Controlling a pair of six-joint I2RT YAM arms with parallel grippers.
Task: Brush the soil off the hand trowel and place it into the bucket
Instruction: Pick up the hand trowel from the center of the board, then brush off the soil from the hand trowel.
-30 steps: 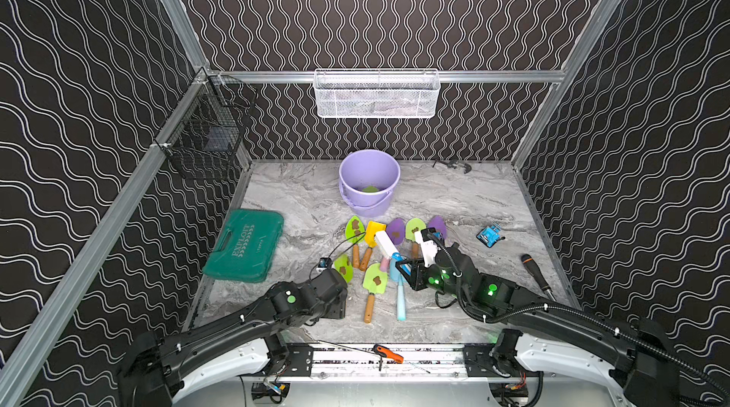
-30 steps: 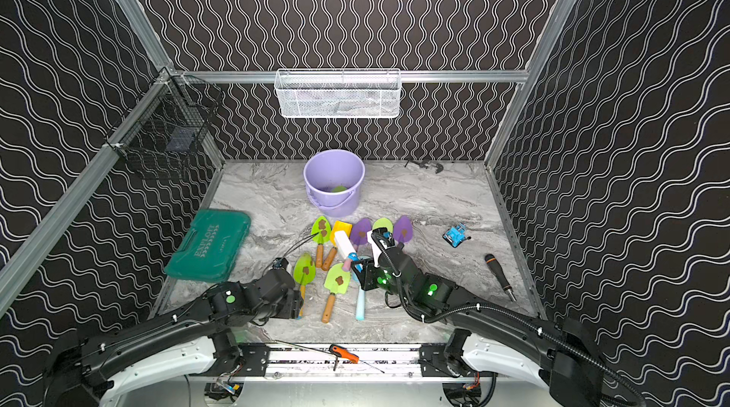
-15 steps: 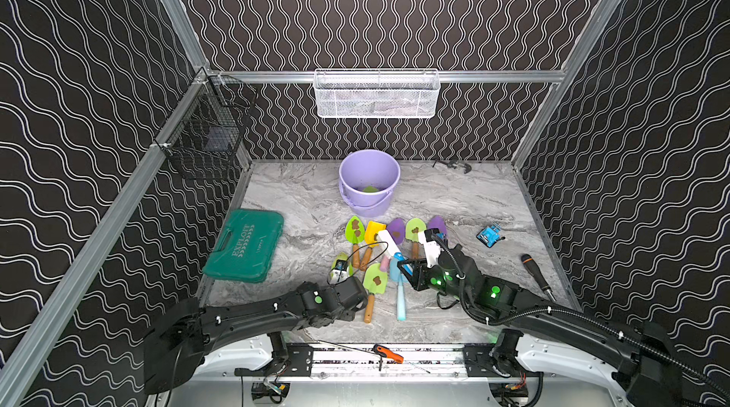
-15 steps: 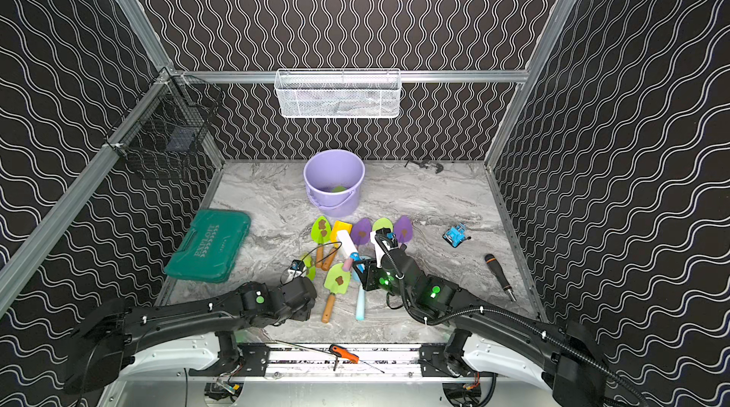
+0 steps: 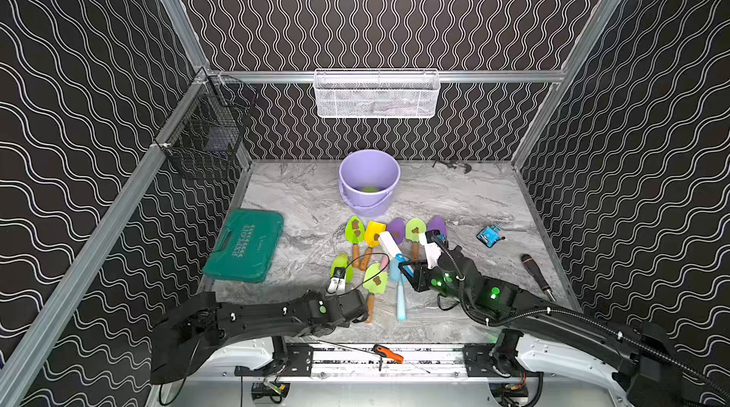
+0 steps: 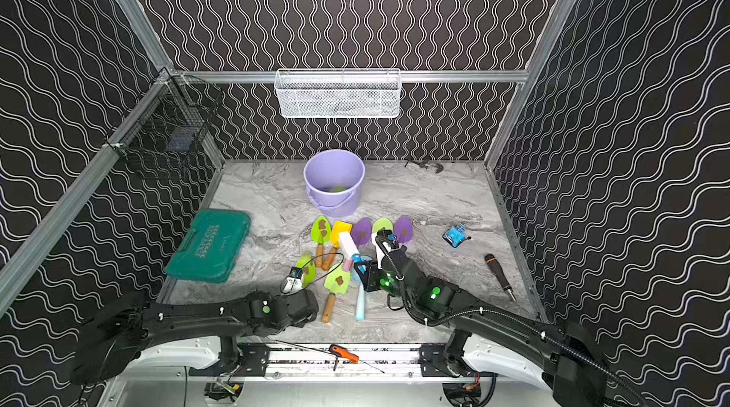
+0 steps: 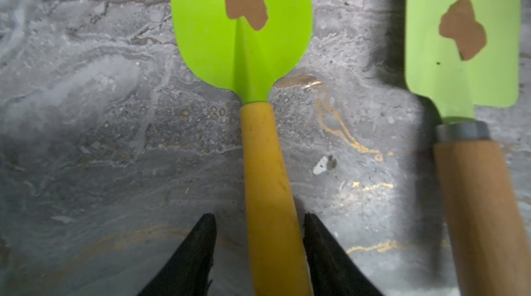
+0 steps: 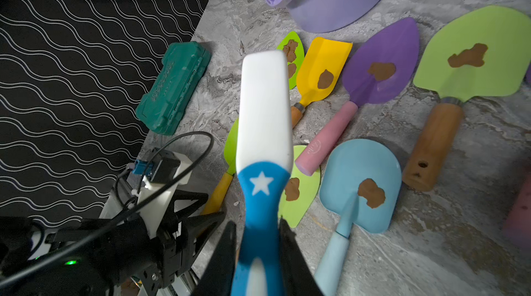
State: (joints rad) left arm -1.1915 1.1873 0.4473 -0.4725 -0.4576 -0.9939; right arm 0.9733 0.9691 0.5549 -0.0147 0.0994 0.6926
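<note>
**Bimanual cell, from above and from both wrists.** The grey marble-patterned tabletop (image 5: 300, 195) is bounded by aluminium rails at the foot of three wave-patterned walls. Its near edge lies just beyond the arm bases.

Open surface lies to the left of the lilac plastic bucket (image 5: 355, 172), between it and the ribbed green tool case (image 5: 245, 245). More lies across the far right, where only a small blue device (image 5: 490, 234) and a black-handled tool with an orange band (image 5: 535, 276) rest.

The bucket stands upright at far centre, close to the back wall, with its bail handle hanging over its near wall. Just near of it a tight cluster of trowels fills mid-table, blades pointing far.

The lime-bladed trowel (image 7: 241, 44) — smooth glossy blade, rounded yellow handle — lies flat on the table at the cluster's near-left corner, well apart from the bucket. A flat brown soil patch (image 7: 244, 1) sits on its blade. The left gripper (image 7: 258, 219) stands partly open, its black tips straddling the yellow handle with a gap showing only on the left side. Just to the right lies a paler green trowel (image 7: 462, 50) with a wooden handle and metal ferrule, also soiled.

The right gripper (image 8: 257, 222) is clamped on the blue, star-marked grip of a white-headed brush (image 8: 264, 107), raised over the cluster beside a light-blue trowel (image 8: 360, 185) — matte, square-shouldered blade.
</note>
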